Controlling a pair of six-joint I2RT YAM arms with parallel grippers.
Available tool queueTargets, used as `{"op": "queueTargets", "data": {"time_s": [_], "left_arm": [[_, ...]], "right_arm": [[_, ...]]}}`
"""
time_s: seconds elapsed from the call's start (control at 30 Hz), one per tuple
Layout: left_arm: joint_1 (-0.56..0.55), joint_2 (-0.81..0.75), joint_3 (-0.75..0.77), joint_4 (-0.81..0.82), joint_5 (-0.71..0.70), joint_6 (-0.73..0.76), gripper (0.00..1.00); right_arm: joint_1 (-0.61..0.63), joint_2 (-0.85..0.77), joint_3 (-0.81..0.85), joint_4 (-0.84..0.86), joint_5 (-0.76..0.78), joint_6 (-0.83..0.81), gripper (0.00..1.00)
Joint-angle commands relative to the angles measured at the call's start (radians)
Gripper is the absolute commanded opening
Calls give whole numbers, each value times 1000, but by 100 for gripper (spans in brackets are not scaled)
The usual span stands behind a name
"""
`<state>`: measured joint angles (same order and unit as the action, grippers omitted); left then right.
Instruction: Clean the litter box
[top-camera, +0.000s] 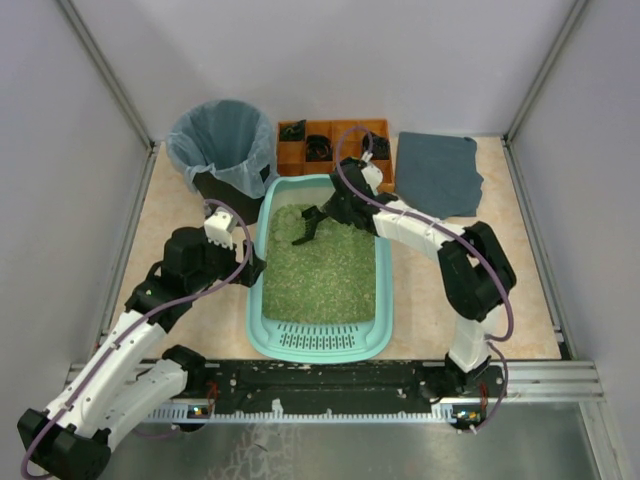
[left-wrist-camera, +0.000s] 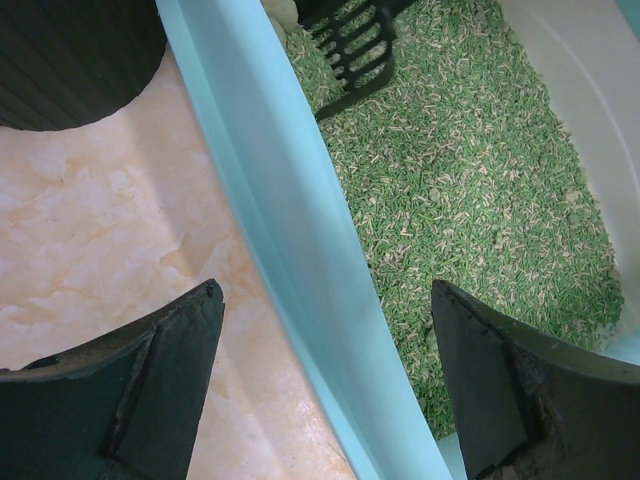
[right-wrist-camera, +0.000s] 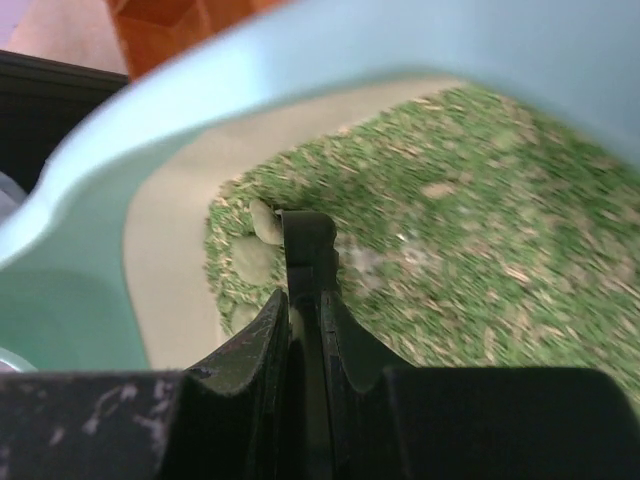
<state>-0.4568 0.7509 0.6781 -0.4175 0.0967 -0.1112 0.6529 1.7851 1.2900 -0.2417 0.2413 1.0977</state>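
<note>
The light-teal litter box (top-camera: 322, 343) lies in the middle of the table, filled with green litter (top-camera: 320, 268). My left gripper (top-camera: 248, 266) is open, and its fingers straddle the box's left wall (left-wrist-camera: 300, 250), one outside and one over the litter. My right gripper (top-camera: 336, 208) is shut on the handle of a black slotted scoop (top-camera: 307, 226). The scoop head rests in the litter at the far left of the box. The scoop also shows in the left wrist view (left-wrist-camera: 355, 45). In the right wrist view, pale clumps (right-wrist-camera: 255, 245) lie beside the scoop handle (right-wrist-camera: 308, 245).
A black bin with a clear bag (top-camera: 222, 145) stands just beyond the box's far left corner. An orange compartmented tray (top-camera: 330, 145) sits behind the box. A blue-grey cloth (top-camera: 438, 172) lies at the back right. Grey walls close in both sides.
</note>
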Motion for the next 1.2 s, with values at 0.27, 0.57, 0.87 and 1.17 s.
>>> {"op": "queueTargets", "data": {"time_s": [0.27,0.57,0.87,1.17], "left_arm": [[-4,-11,-1,20,3,10,89],[-5,-9,0,22,7,11,89],[-6,-13,0,22,7,12,89],[-6,-23,6,16,-2,14,89]], "right_arm": [[11,129,85,108,-212,-150,0],[-1,-47,-85,242,-180,-135,0],[-18,-227,-261,398,-181,-70,0],[-43,-399,-403,471,-187,-5,0]]}}
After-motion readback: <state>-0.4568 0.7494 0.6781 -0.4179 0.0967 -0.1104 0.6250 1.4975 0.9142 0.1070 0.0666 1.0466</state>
